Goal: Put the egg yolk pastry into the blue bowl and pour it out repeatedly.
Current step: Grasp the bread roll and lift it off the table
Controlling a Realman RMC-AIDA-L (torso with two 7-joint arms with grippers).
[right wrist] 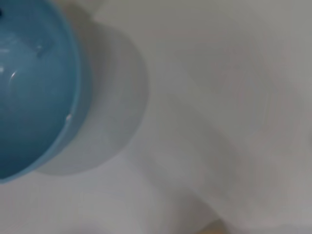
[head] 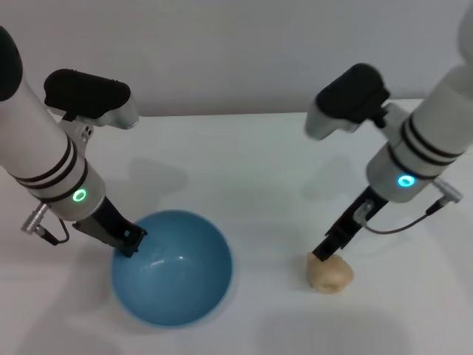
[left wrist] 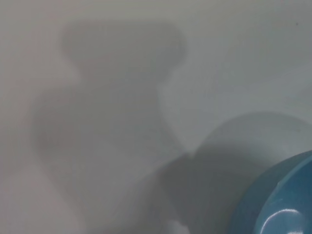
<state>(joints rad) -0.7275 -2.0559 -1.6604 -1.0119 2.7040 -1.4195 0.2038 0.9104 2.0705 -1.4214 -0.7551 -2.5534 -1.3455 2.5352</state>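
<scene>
Pastry [head: 331, 274] top under R claw [head: 326, 253]

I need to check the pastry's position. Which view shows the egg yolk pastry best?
The head view: the whole egg yolk pastry lies on the table under the right gripper. The right wrist view shows only a tan sliver; the left wrist view shows none.

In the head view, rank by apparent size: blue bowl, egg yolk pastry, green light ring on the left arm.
1. Blue bowl, by far the largest.
2. Egg yolk pastry, much smaller.
3. Green light ring, smallest.
</scene>
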